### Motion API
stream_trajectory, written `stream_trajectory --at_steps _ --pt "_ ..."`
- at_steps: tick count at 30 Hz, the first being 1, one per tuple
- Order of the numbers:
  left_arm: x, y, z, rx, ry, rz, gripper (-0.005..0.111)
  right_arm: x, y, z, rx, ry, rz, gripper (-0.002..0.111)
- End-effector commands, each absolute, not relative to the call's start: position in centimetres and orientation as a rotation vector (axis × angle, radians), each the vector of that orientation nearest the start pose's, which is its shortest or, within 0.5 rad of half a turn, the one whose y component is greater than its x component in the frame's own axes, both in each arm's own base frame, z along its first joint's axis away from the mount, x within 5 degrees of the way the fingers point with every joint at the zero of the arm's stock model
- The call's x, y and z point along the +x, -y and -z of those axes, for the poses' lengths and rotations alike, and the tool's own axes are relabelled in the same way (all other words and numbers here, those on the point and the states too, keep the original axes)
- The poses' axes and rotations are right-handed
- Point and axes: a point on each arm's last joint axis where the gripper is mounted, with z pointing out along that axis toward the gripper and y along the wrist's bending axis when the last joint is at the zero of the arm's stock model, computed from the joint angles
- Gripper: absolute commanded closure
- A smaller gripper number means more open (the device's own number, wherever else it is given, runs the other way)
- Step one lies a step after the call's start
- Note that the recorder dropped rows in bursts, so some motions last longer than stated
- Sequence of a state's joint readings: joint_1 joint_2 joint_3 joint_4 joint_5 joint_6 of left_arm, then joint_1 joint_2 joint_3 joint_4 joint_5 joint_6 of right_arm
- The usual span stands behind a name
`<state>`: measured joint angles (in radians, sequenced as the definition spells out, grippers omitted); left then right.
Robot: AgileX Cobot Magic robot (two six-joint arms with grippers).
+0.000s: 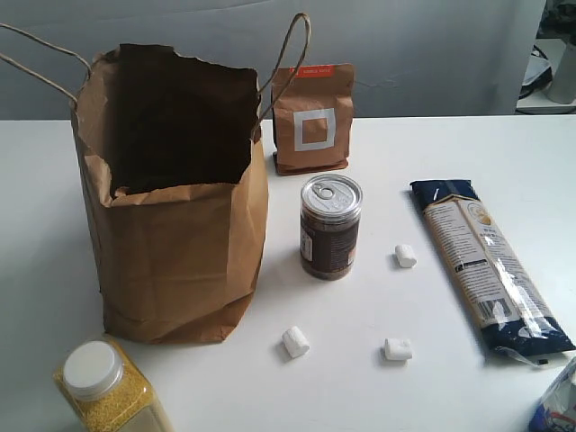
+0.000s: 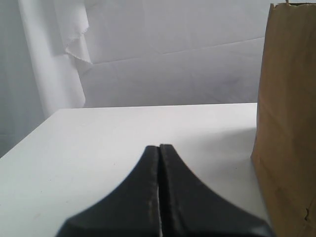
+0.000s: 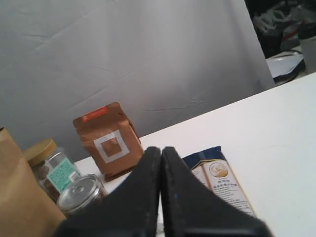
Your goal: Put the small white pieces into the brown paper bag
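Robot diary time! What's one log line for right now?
stage: not started | three small white soft pieces: on white table, outside large crumpled brown paper bag | left gripper: shut, empty | right gripper: shut, empty

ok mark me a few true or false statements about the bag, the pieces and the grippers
1. Three small white pieces lie on the table outside the brown paper bag. True.
2. The bag lies on its side. False: it stands upright, mouth open.
3. Both the left gripper and the right gripper are shut, holding nothing. True.
4. The can stands left of the bag in the exterior view. False: the can stands on its right.
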<state>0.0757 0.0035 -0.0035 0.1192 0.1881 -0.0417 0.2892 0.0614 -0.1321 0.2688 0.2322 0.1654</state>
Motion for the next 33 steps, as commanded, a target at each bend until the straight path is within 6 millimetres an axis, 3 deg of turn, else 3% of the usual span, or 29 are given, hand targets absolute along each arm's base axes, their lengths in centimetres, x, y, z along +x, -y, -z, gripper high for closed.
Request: stream_trajectory --at_steps 1,2,7,10,15,18,21,27,29,33 --pt "5.6 -0.6 -19.7 -0.011 -1.667 -0.127 0.107 5.7 -2.3 -26.9 0.087 -1.777 -0.580 0.108" --pt "5.6 -0.6 -19.7 -0.011 -1.667 -0.127 0.107 6.2 -2.3 -28.4 0.054 -1.836 -0.525 0.108" --pt "5.6 -0.6 -19.7 -0.011 -1.667 -0.127 0.107 7.7 -3.3 -31.4 -0.064 -2.019 -0.475 0.108" --pt "5.6 -0.6 -19.7 -0.011 -1.667 -0.127 0.107 8.9 -5.1 -30.6 -0.241 -2.261 -0.455 0.108" --pt "5.6 -0.6 -19.7 -0.011 -1.667 -0.127 0.107 10.3 -8.3 -28.4 -0.493 -2.466 -0.415 0.108" --pt "5.6 -0.6 -19.7 -0.011 -1.667 -0.127 0.107 11.3 -11.6 -26.3 -0.694 -2.593 -0.363 0.107" --pt "5.6 -0.6 -19.7 -0.011 -1.667 -0.127 0.107 12.2 -14.2 -24.8 -0.812 -2.675 -0.310 0.094" --pt "5.6 -0.6 -19.7 -0.011 -1.667 -0.127 0.107 14.4 -18.9 -22.4 -0.904 -2.738 -0.239 0.043" --pt "5.6 -0.6 -19.7 -0.011 -1.667 -0.127 0.107 15.3 -20.0 -21.5 -0.910 -2.742 -0.225 0.037" --pt "5.6 -0.6 -19.7 -0.011 -1.667 -0.127 0.107 16.4 -21.3 -19.7 -0.917 -2.719 -0.220 0.037"
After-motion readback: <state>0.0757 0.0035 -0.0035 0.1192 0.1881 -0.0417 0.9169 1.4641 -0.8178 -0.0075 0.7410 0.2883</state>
